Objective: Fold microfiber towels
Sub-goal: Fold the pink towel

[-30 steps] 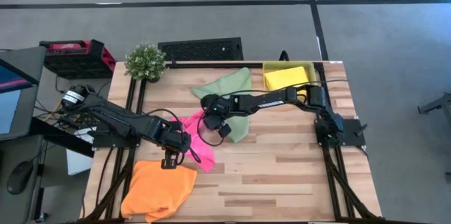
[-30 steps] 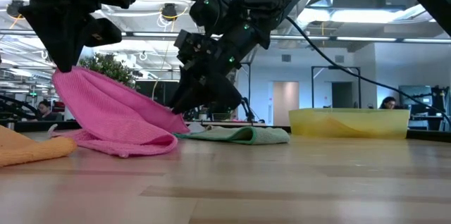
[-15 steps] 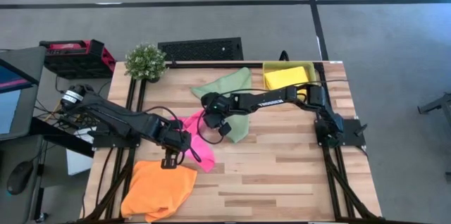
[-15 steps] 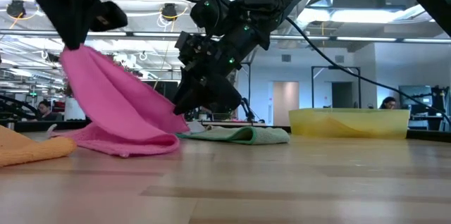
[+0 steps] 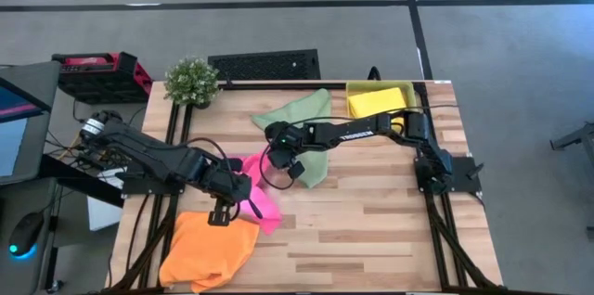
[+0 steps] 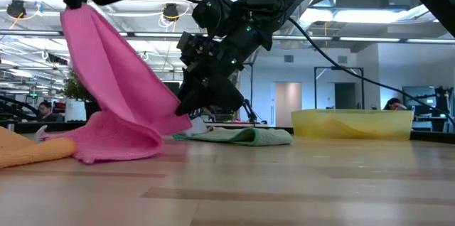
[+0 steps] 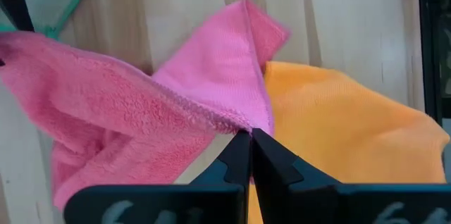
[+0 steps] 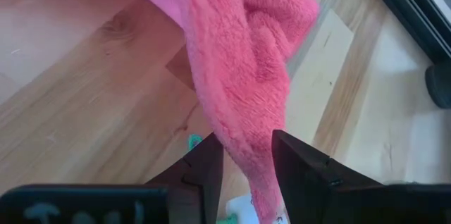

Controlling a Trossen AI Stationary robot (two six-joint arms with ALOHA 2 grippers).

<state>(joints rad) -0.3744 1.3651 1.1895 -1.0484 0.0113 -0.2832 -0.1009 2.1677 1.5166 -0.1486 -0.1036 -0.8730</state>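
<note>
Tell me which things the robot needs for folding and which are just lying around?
For the job: soft hot pink towel, floppy orange towel, pale green towel, bright yellow towel.
Just lying about: small green potted plant, translucent yellow plastic tray.

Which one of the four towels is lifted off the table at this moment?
The hot pink towel. The left hand is shut on its edge and holds it up; the orange and pale green towels lie flat, the yellow one in its tray.

Overhead down, low level, wrists close; all share pink towel [image 5: 263,198].
</note>
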